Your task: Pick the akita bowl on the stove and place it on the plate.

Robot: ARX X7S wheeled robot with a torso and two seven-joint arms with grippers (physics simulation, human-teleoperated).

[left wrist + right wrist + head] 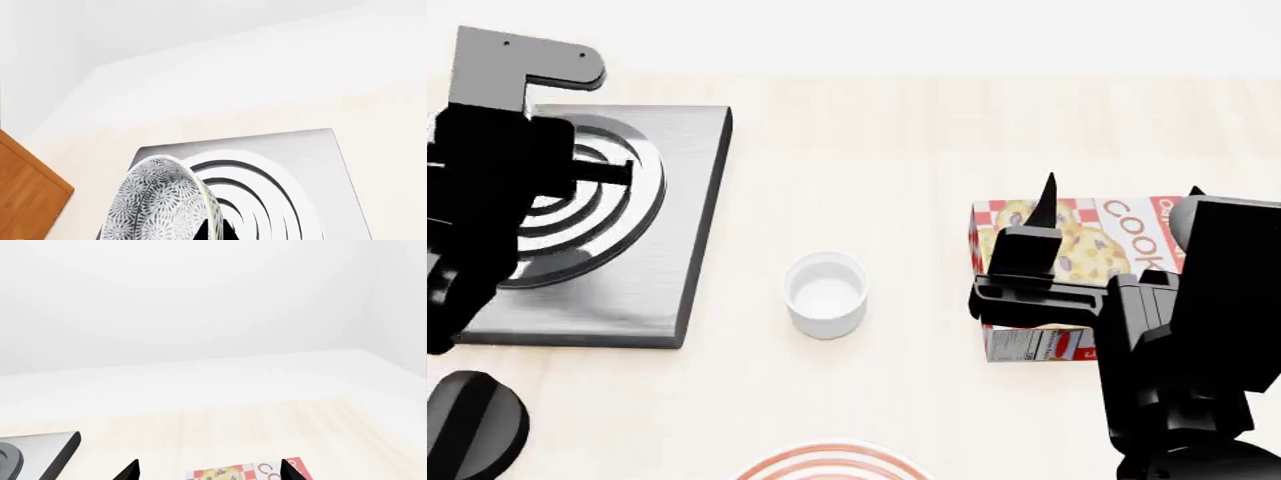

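Note:
In the left wrist view the akita bowl (160, 200) shows its black-and-white patterned outside. Its rim is pinched between the two black tips of my left gripper (215, 231), which is shut on it. Behind the bowl lies the stove (320, 165) with its burner rings; whether the bowl touches the stove I cannot tell. In the head view my left arm (481, 200) covers the stove's (681, 220) left side and hides the bowl. The plate (827, 465) shows only its red-ringed rim at the near edge. My right gripper (1121, 195) hangs open over the cookie box, holding nothing.
A small plain white cup (825, 292) stands between the stove and a cookie box (1081, 260). A round black shape (474, 425) sits near the stove's front left. A brown wooden panel (27, 190) shows beside the table in the left wrist view.

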